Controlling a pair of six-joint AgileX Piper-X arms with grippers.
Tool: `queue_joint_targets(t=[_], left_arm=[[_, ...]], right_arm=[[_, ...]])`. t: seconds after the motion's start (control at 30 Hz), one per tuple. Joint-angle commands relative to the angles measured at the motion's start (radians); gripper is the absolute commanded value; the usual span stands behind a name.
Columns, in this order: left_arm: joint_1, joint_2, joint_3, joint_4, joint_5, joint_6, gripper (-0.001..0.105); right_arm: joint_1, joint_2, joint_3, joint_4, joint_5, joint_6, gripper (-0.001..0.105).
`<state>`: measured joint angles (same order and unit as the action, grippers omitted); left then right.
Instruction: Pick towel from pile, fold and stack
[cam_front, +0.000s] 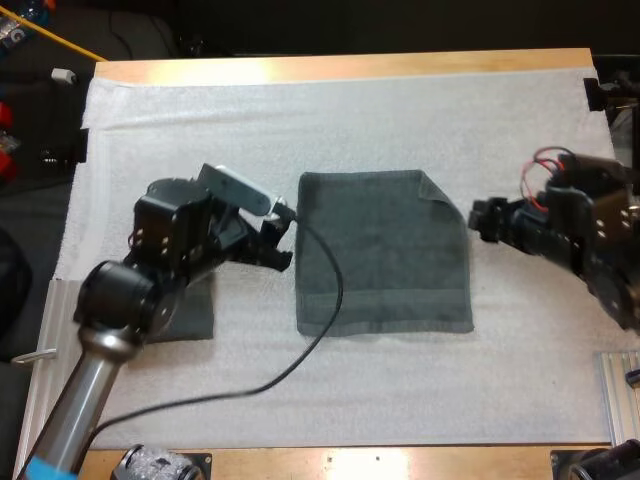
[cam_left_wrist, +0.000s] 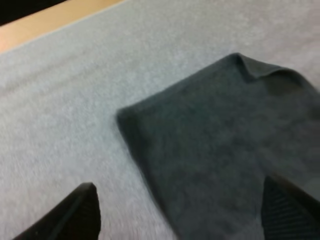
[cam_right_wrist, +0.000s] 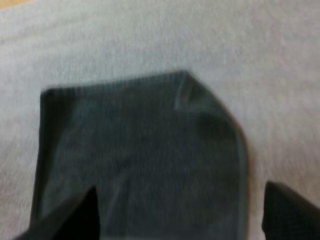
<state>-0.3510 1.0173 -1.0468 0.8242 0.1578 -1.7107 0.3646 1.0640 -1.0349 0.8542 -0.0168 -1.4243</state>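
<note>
Left gripper (cam_front: 283, 238) and right gripper (cam_front: 480, 220), both spread wide, flank the soft, limp grey-green towel (cam_front: 385, 265) lying flat mid-way across the white mat (cam_front: 400, 110) — its edges and flipped far corner look easiest to pinch.

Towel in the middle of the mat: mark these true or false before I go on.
1. The towel lies spread flat on the mat. True.
2. Its far right corner is turned over. True.
3. The left end effector is shut on the towel. False: it is open, at the towel's left edge.
4. The right end effector hangs over the towel's middle. False: it is open, at the right edge.
</note>
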Motion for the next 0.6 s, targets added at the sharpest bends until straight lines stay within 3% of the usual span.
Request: queue_joint_targets(t=[0.0,0.2,0.43,0.57], left_arm=[[-0.003,-0.028,-0.006,0.034,0.013,-0.021,0.064],[-0.003,-0.117,-0.006,0.163,0.026,-0.021,0.064],[-0.003,-0.161,0.001,0.288,0.047,-0.021,0.064],[-0.003,-0.161,0.057,0.291,0.064,-0.021,0.064]], right_arm=[[-0.001,-0.032,-0.003,0.045,-0.009,-0.015,0.065],[-0.001,-0.148,-0.003,0.201,-0.013,-0.015,0.065],[-0.001,-0.202,-0.003,0.284,-0.032,-0.015,0.065],[-0.001,-0.202,0.016,0.287,-0.033,-0.015,0.065]])
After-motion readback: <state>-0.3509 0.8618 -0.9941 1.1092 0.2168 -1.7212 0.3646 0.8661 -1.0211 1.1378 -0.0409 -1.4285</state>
